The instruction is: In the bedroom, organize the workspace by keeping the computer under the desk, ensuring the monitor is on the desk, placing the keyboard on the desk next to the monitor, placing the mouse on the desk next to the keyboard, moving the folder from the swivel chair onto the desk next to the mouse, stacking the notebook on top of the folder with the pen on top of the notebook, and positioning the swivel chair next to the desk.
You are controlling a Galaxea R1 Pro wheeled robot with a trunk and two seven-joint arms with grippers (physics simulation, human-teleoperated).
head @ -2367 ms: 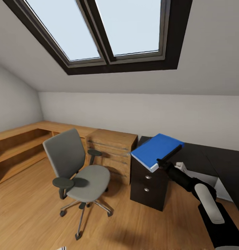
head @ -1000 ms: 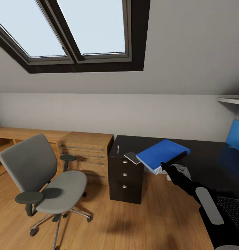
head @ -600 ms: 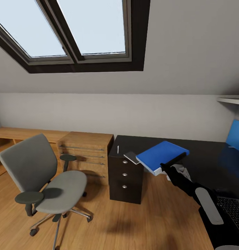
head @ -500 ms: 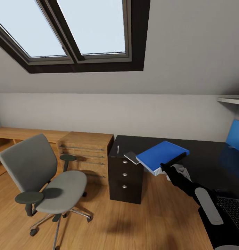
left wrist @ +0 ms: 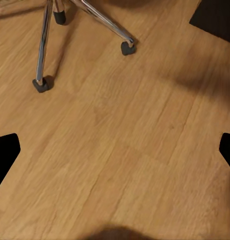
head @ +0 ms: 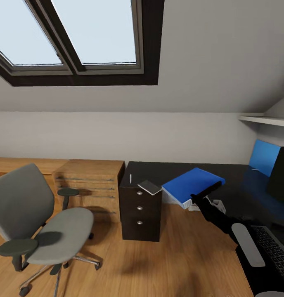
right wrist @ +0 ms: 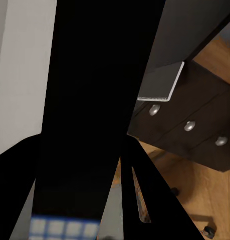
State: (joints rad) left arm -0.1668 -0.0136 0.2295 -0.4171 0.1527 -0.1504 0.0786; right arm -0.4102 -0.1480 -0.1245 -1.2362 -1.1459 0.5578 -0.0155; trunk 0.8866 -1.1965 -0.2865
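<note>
Right claw (head: 198, 197) clamped on the near edge of the folder (head: 192, 184), holding it tilted in the air over the worktop (head: 224, 181) edge, just beside the notebook (head: 149, 187), which overhangs the drawer-unit corner with the pen (head: 130, 178) lying near it. Left claw (left wrist: 115, 150) spread apart above bare wood floor (left wrist: 120, 165) near the swivel chair (head: 39, 222) casters. Keyboard (head: 274, 251) and monitor (head: 281, 173) sit at the worktop's right end
</note>
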